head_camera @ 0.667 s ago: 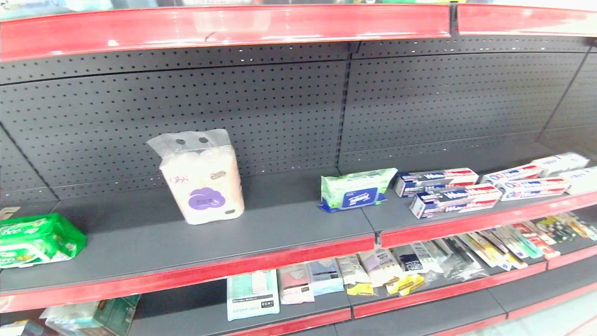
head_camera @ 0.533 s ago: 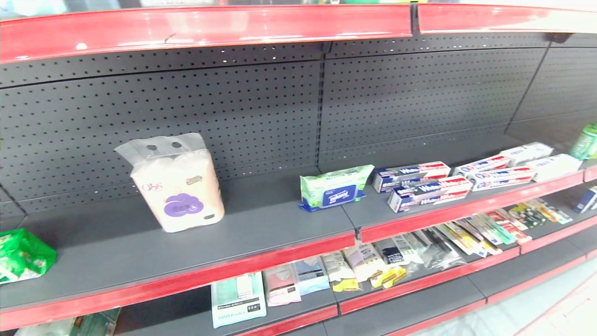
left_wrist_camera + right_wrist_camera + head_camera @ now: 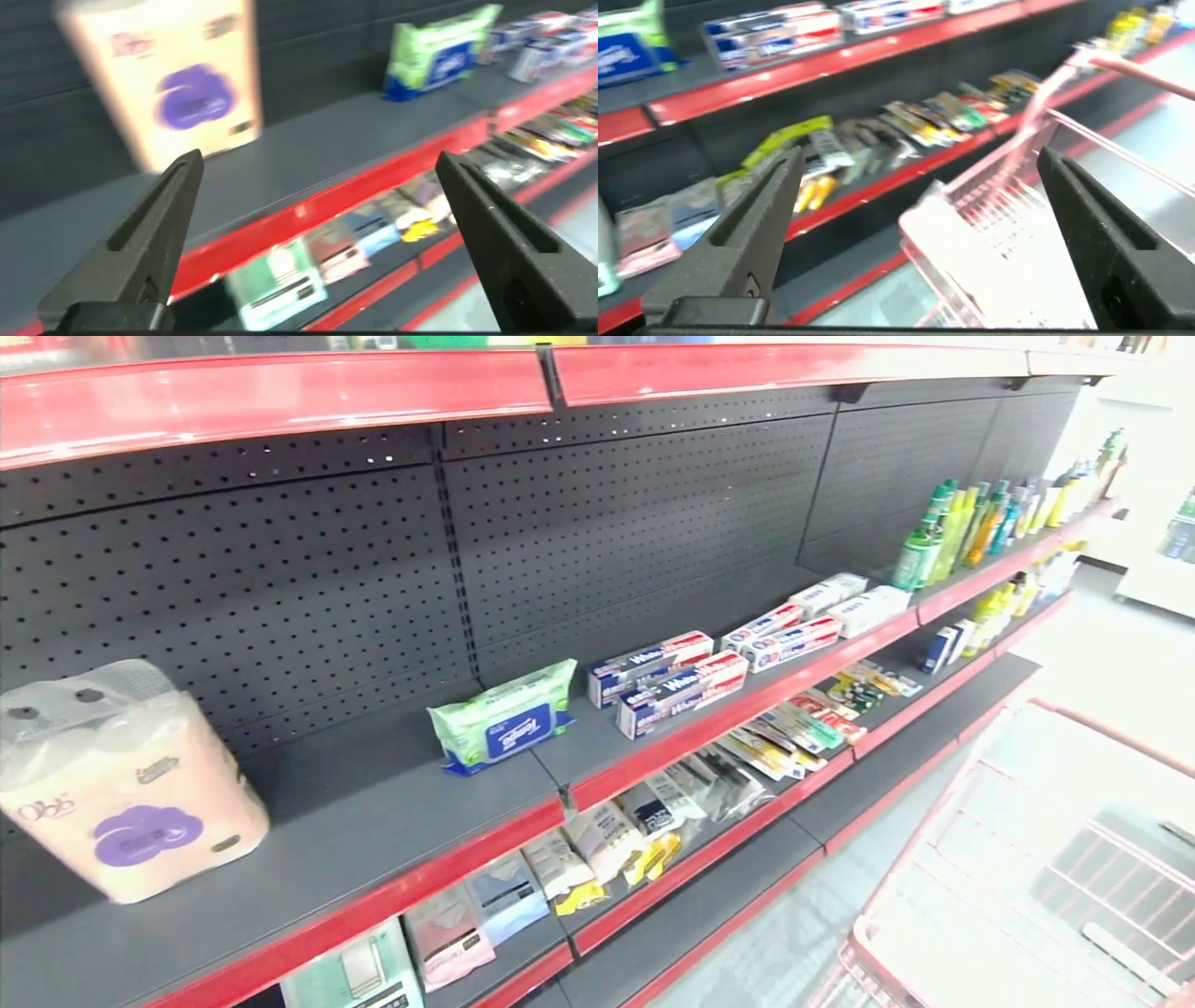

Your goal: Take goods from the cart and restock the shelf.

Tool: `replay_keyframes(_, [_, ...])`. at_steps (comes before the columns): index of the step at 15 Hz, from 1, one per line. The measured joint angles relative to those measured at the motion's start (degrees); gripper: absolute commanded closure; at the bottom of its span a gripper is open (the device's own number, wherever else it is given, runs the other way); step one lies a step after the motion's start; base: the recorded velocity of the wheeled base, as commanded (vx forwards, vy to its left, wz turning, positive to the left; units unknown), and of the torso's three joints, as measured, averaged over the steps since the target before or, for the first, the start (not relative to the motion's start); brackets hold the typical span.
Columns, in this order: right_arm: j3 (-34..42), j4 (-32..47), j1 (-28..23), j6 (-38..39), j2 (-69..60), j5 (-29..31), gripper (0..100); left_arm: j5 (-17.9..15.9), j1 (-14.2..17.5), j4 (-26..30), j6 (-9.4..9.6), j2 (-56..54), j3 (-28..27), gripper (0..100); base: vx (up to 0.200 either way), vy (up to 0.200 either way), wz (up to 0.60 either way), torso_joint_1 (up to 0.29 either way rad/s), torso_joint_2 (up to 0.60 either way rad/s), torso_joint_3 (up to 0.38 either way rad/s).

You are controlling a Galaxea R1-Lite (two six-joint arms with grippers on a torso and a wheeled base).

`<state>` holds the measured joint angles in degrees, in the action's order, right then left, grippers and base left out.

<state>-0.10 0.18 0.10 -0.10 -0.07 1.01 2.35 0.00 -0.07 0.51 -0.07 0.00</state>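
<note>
Red-edged shelf (image 3: 373, 803) stands beside pink cart (image 3: 1106, 735) (left gripper (image 3: 320, 161), right gripper (image 3: 922, 157): fingers (image 3: 159, 233) spread).

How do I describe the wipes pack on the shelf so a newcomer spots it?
On the shelf with the red front edge, under the black pegboard, look between the tall pink toilet roll pack and the toothpaste boxes. The wipes pack sits there: a soft green pouch, with a blue label.

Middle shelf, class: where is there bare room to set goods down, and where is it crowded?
Bare shelf lies between the toilet roll pack and the wipes pack. Past the wipes, toothpaste boxes and bottles crowd it.
</note>
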Motion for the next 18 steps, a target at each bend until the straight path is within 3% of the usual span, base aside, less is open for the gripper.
replay_keyframes(9, [0.0, 0.0, 0.0, 0.0, 0.0, 0.0, 0, 0.1, 0.0, 0.0, 0.02, 0.0, 0.0, 0, 0.0, 0.0, -0.6, 0.001, 0.0, 0.002])
replay_keyframes(18, [0.0, 0.0, 0.0, 0.1, 0.0, -0.2, 0, 0.0, 0.0, 0.0, 0.02, 0.0, 0.0, 0, 0.0, 0.0, 0.0, 0.0, 0.0, 0.0])
